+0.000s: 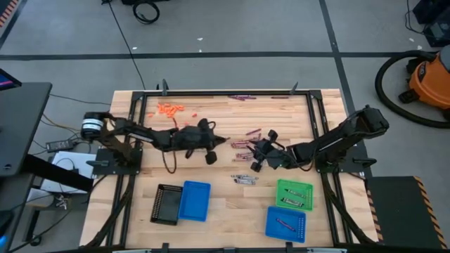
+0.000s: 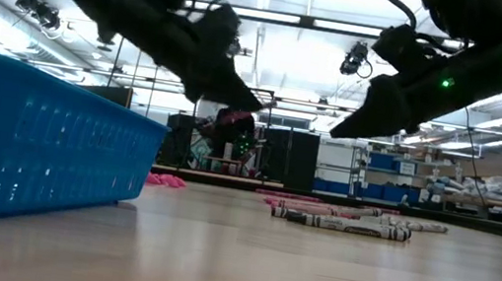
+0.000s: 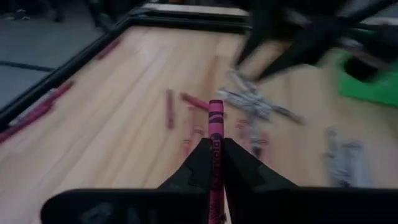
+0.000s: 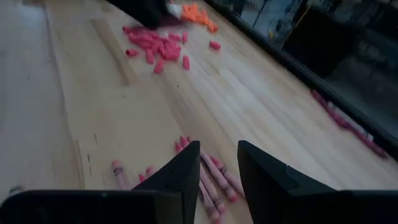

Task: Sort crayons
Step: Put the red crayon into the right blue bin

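My left gripper (image 3: 215, 144) hovers over the middle of the table (image 1: 218, 143), shut on a red-pink crayon (image 3: 215, 118). To its right, my right gripper (image 4: 217, 149) stands open above a small group of red-pink crayons (image 4: 214, 180) that lie flat on the wood (image 1: 246, 143). Silver-grey crayons (image 1: 244, 179) lie nearer the front edge. Short orange pieces are scattered at the far left. Dark purple crayons (image 1: 241, 98) lie along the far edge. My left gripper pinches the red-pink crayon between its two fingers, which press on the paper-wrapped shaft (image 3: 215, 138). The crayon lies along the fingers, and its front end (image 3: 215, 106) sticks out past their tips. It is lifted clear of the table.
A black tray (image 1: 166, 204) and a blue tray (image 1: 195, 200) stand at the front left. At the front right are a green tray (image 1: 294, 194) and another blue tray (image 1: 286, 223), with crayons in them. Short pink pieces (image 4: 155, 46) lie near the orange ones. A dark frame (image 1: 211, 92) rims the table.
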